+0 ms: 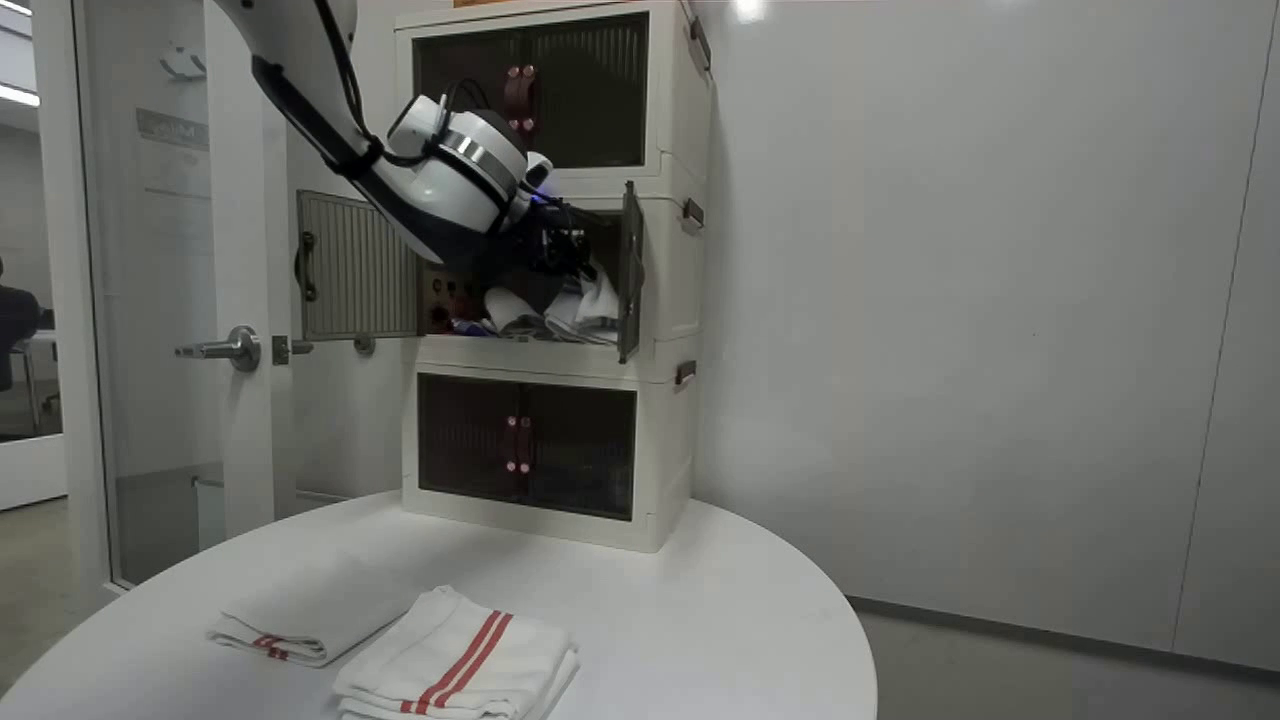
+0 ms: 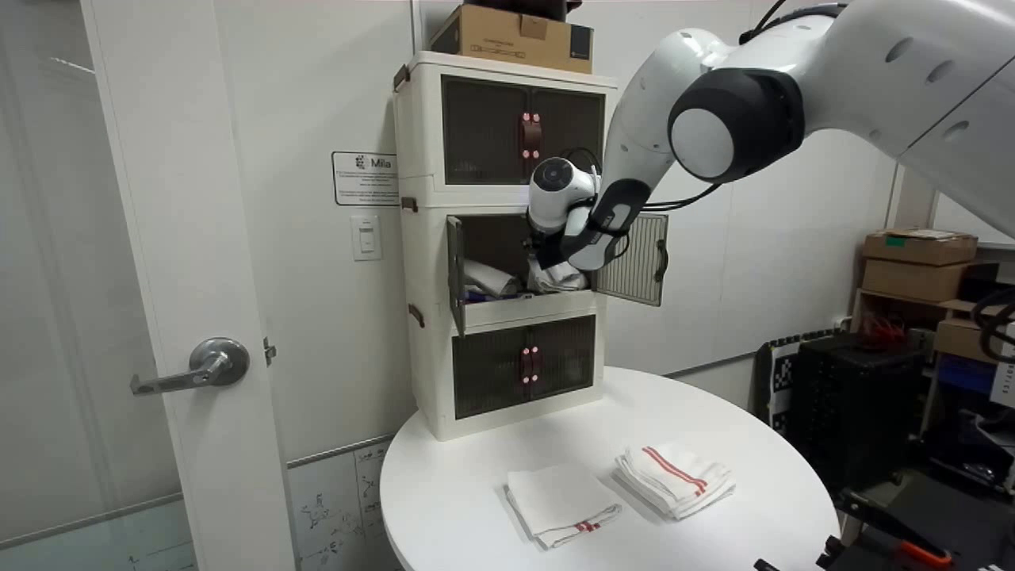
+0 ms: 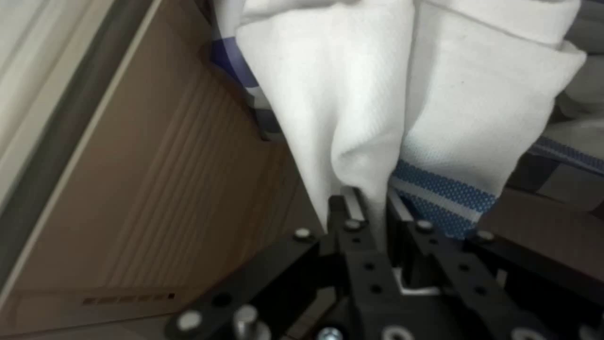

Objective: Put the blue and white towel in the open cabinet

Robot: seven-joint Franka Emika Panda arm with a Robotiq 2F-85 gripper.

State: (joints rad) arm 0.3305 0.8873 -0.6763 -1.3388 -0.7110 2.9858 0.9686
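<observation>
Likely placing: blue-striped white cloth towel (image 3: 377, 99) inside white cabinet's open middle compartment (image 2: 493, 238).
2 slim black fingers (image 3: 340, 213) pinch a fold; next, probably lower, release.

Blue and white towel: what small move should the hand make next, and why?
Probably ease the hand open: the wrist view shows it pinching a fold of the towel, and in an exterior view that towel appears inside the open cabinet, so it would likely settle there.

The round white table (image 2: 444, 492) carries a white cabinet tower (image 2: 515, 313) and 2 folded red-striped white towels (image 2: 559, 500) (image 2: 674, 480).
</observation>
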